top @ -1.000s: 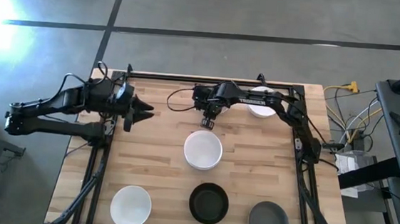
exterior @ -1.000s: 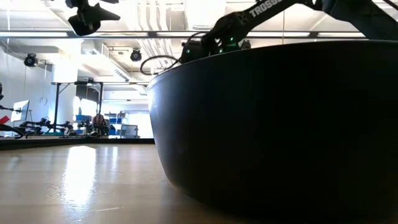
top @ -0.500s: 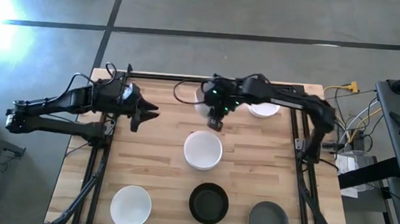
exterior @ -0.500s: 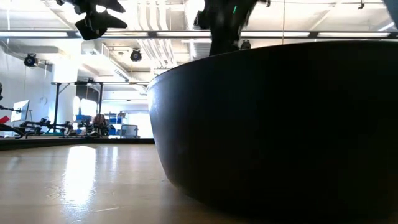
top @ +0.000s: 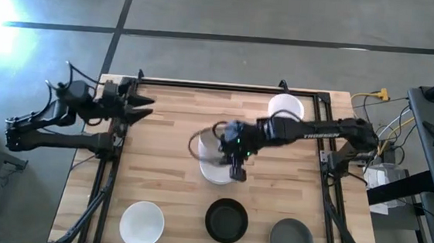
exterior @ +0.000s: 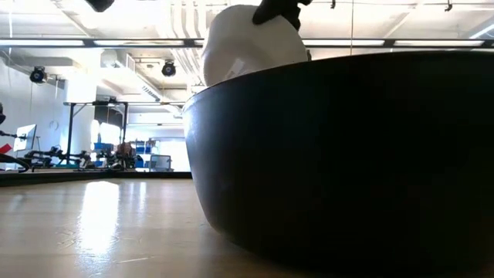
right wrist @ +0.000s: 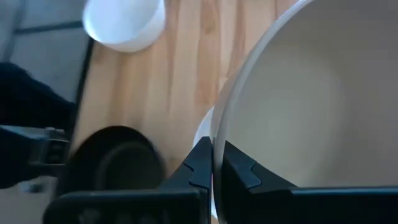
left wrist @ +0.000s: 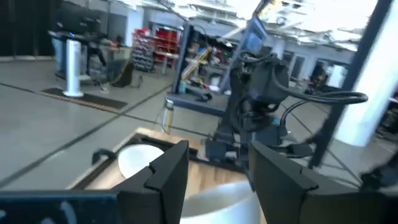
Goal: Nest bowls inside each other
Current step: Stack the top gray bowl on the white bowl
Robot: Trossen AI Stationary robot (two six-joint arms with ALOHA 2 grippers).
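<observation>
At the far left edge of the table (top: pixel 171 118), the left tool (top: pixel 142 105) hung above the wood with its two dark fingers spread and nothing between them; that arm was waiting, well apart from the work.

Near the left corner sat a white bowl (top: pixel 141 223), smooth and glossy, upright and alone.

In the middle, the right tool (top: pixel 236 163) pinched the rim of a carried white bowl (top: pixel 206 142), its fingers pressed either side of the thin wall, as the right wrist view showed (right wrist: pixel 292 106). This bowl was off the table and tilted, its mouth turned partly sideways. Just beneath it, and slightly nearer, lay the target white bowl (top: pixel 217 172), upright on the planks and partly hidden by the carried one. The relation that mattered: the carried bowl hung over the far-left part of the target, so it probably needed to be levelled and shifted a little nearer and rightward before lowering. Round bowls have no long axis; only the rim tilt counted. The right arm was plainly the nearer one.

Near the front edge sat a black bowl (top: pixel 226 219), matt and dark, filling the low view. To its right stood a dark grey bowl (top: pixel 291 240). At the far right lay another white bowl (top: pixel 286 107). The table was pale jointed wood with a black frame.
</observation>
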